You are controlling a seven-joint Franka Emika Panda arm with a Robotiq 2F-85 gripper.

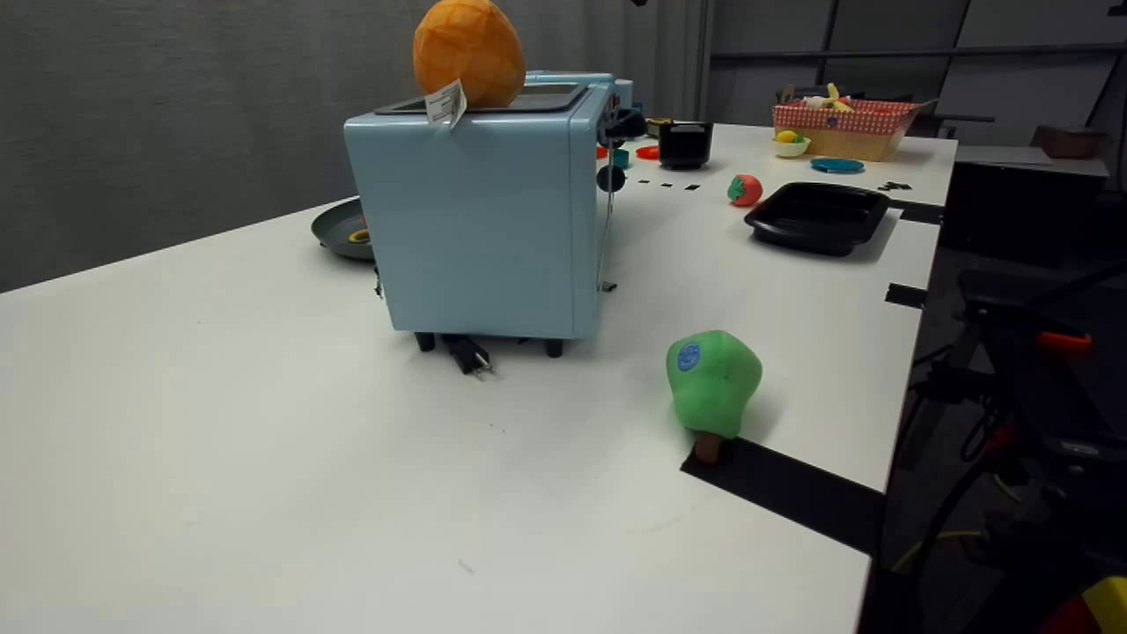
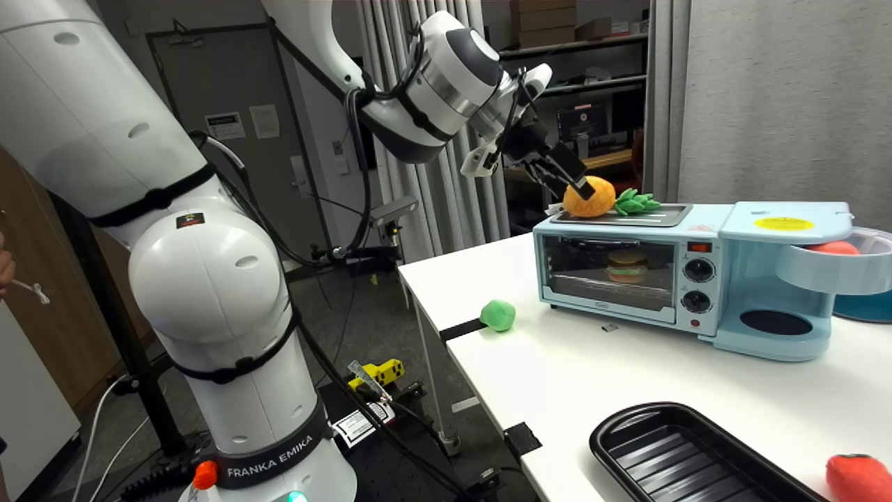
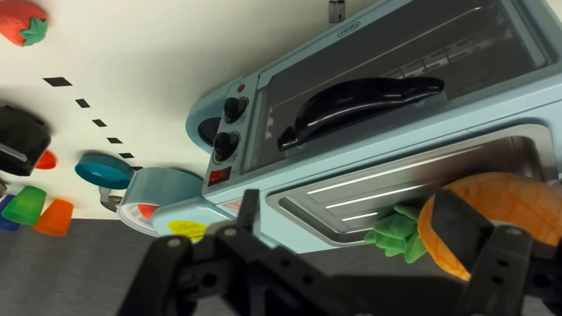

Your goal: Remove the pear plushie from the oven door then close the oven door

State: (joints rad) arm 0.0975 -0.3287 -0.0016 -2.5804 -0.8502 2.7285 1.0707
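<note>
one end effector gapes, one pineapple perhaps touching, one oven door closed.

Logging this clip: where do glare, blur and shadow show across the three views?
Wrist view: the fingers look soft, out of focus at the bottom; white glare streaks the tray, and a highlight runs along the handle. In an exterior view, a faint shadow lies beside the pear; in an exterior view, light catches the ribbed black pan.
</note>
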